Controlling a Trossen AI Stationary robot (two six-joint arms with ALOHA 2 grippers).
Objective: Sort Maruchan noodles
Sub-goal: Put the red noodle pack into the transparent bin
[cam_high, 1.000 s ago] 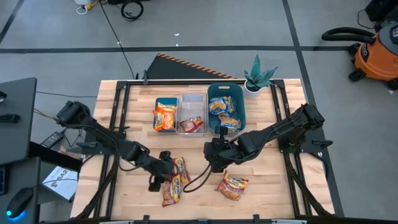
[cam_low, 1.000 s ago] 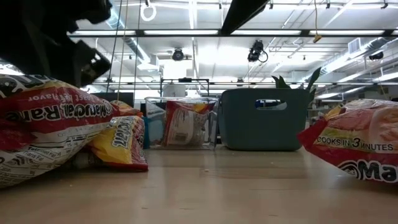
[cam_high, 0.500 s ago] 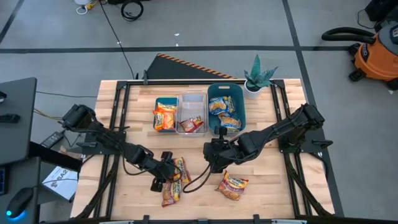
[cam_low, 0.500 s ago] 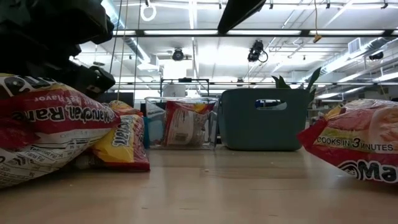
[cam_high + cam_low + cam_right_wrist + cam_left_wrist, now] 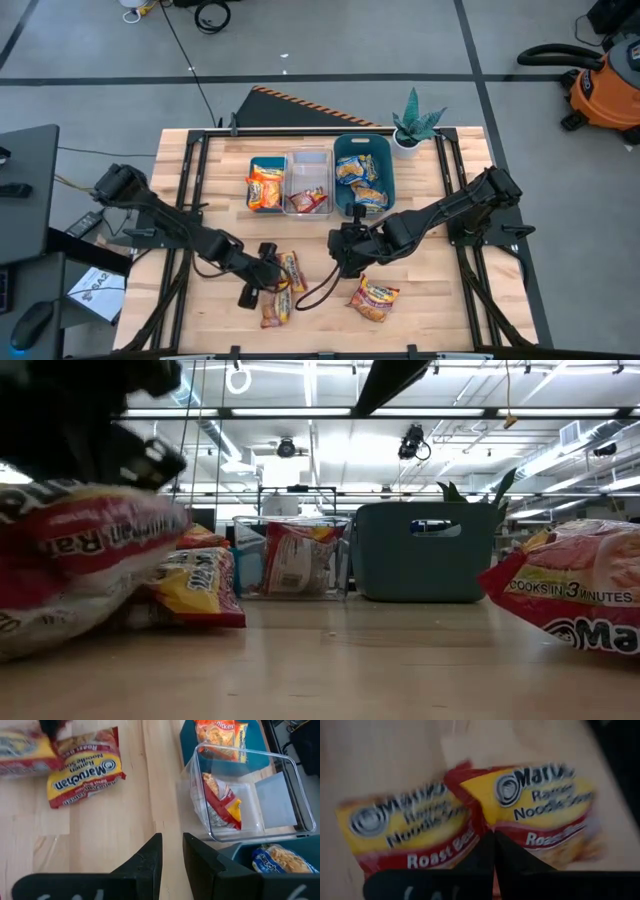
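Note:
Two dark red and yellow Maruchan packets (image 5: 405, 835) (image 5: 545, 815) lie side by side on the wooden table; they also show in the high view (image 5: 275, 306) (image 5: 291, 270). My left gripper (image 5: 493, 840) is low over them, its fingers shut where their edges meet. A third dark red packet (image 5: 373, 297) lies flat at the near right. My right gripper (image 5: 171, 852) hovers open and empty over bare table (image 5: 340, 252), beside the bins. My left gripper's shut fingertips (image 5: 487, 851) sit on the edge of the nearer packet (image 5: 472, 837), where it adjoins the other one. The fingers themselves hide the contact, so I cannot tell a pinch from a press. In the low view this packet (image 5: 80, 560) is tilted, one end raised.
At the far middle stand three bins: a small teal one (image 5: 266, 186) with an orange packet, a clear one (image 5: 307, 184) with a dark red packet, and a larger teal one (image 5: 363, 178) with blue packets. A potted plant (image 5: 414, 125) stands at the far right.
My left gripper has closed over the two packets. The nearer packet has shifted and tipped; in the low view its end toward the middle has risen. My right arm has kept still.

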